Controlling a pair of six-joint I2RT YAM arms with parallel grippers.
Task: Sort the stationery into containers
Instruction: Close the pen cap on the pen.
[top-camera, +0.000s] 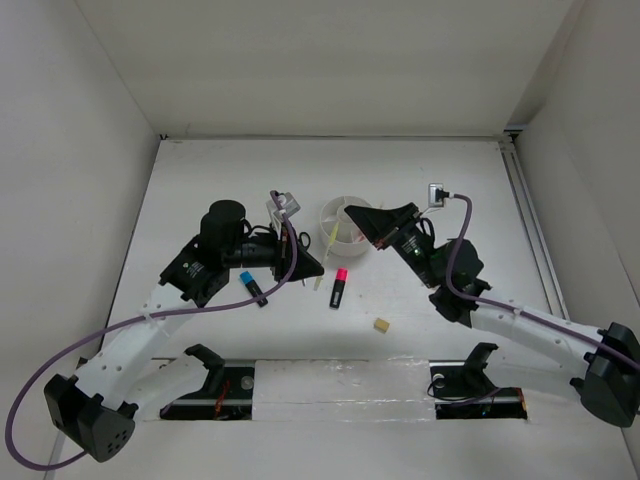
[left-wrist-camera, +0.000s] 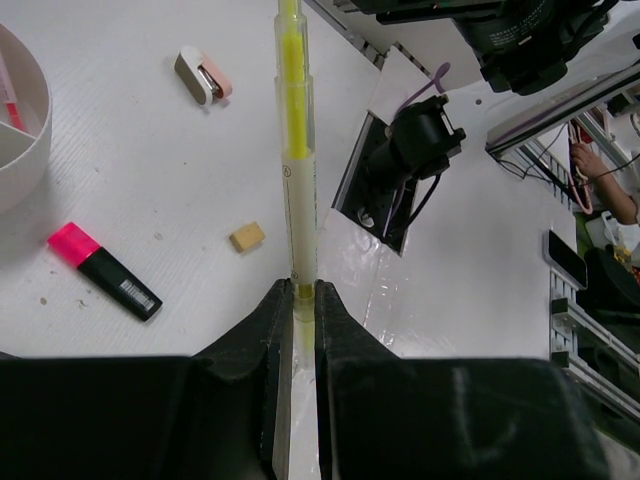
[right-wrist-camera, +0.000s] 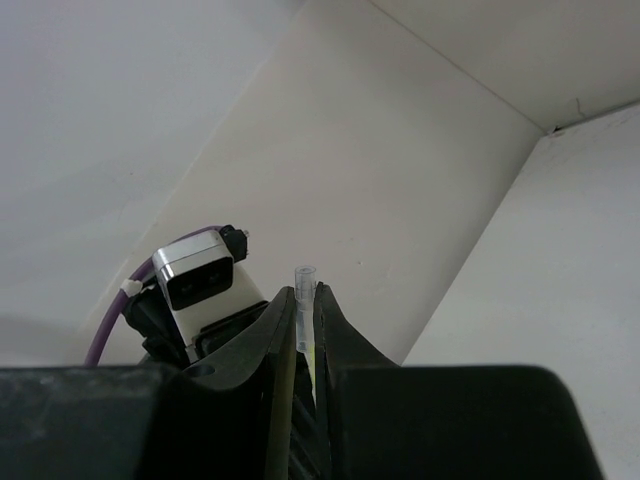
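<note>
Pinched by the left jaws, the yellow pen (left-wrist-camera: 297, 150) runs straight ahead into the right jaws, which grip its clear tip, with the organiser (left-wrist-camera: 35, 140) lying left of that line.

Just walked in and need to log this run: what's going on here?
Two robot arms are sorting stationery into a round white plastic organiser. The left gripper has its fingers shut on a thin yellow pen. The right gripper, by the organiser, is shut on a thin clear-tipped pen, mostly hidden by its fingers. A black highlighter with a pink cap, another with a blue cap and a small tan eraser lie loose on the table.
</note>
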